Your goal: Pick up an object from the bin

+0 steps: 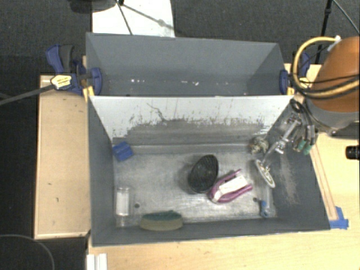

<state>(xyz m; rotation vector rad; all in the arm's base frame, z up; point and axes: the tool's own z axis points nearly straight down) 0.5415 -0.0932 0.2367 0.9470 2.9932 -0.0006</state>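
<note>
As the gripper (262, 161) hangs spread and empty in the bin (185, 114), nothing is lifted yet. I judge the whole grasp remains

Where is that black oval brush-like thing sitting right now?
In the camera view, the black oval object lies mid-floor in the grey metal bin, just left of the purple-and-white plastic piece.
</note>
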